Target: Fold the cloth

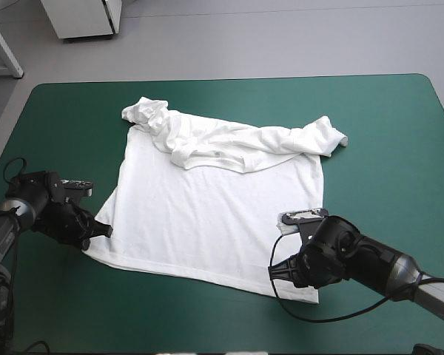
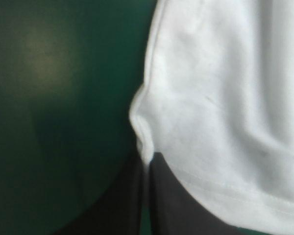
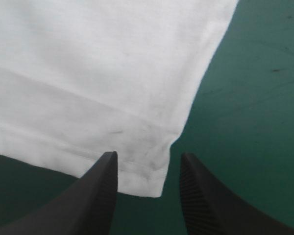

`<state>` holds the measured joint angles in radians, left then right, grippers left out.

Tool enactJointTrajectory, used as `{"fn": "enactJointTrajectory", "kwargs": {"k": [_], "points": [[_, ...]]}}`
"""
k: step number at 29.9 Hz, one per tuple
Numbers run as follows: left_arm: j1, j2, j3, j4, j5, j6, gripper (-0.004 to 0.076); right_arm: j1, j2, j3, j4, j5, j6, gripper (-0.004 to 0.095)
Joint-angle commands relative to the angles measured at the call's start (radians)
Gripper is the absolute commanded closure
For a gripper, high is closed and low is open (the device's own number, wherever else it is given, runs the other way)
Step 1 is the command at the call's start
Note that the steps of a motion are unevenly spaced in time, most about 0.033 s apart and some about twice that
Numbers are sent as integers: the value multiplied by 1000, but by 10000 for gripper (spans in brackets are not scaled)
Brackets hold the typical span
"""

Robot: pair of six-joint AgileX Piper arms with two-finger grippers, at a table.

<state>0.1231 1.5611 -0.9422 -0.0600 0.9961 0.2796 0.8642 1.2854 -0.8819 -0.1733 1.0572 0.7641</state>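
Teal-green table (image 1: 385, 126), white T-shirt (image 1: 214, 211) spread flat, far end bunched

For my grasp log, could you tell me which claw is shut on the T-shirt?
The left claw: its fingers pinch the T-shirt, while the right claw stands open astride a hem corner.

Bright, even light falls from above on the table (image 1: 385, 133) in the high view. Shadows are faint and soft: one lies under the right end effector (image 1: 280, 272), others sit in the creases of the white T-shirt (image 1: 214, 200). In the left wrist view a dull pale sheen lies on the teal-green cover (image 2: 44, 63). Everything there is blurred, and the left end effector (image 2: 147, 171) is a dark smear. The right wrist view is clearer, with the cover darkening under the hem.
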Motion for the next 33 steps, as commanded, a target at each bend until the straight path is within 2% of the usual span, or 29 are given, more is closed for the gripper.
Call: {"fn": "enactJointTrajectory", "kwargs": {"k": [1, 7, 15, 21, 23, 25, 29, 33], "points": [[-4, 1, -2, -109, -85, 24, 746, 2, -21, 38, -18, -6, 20, 521], [-4, 1, -2, -126, -89, 49, 746, 2, -21, 153, 43, -152, 17, 521], [-4, 1, -2, -133, -89, 49, 746, 2, 18, 218, 50, -244, 29, 523], [-4, 1, -2, -142, -85, 64, 746, 2, 47, 262, 84, -312, 20, 623], [-4, 1, -2, -143, -85, 64, 746, 2, 57, 262, 116, -308, 0, 747], [-4, 1, -2, -151, -85, 64, 746, 2, 63, 262, 140, -298, -18, 921], [-4, -1, -4, -168, -79, 68, 746, 2, 58, 247, 140, -269, -18, 925], [-4, -34, -38, -195, -13, 105, 746, 2, 20, 164, 60, -170, -18, 925]]}}
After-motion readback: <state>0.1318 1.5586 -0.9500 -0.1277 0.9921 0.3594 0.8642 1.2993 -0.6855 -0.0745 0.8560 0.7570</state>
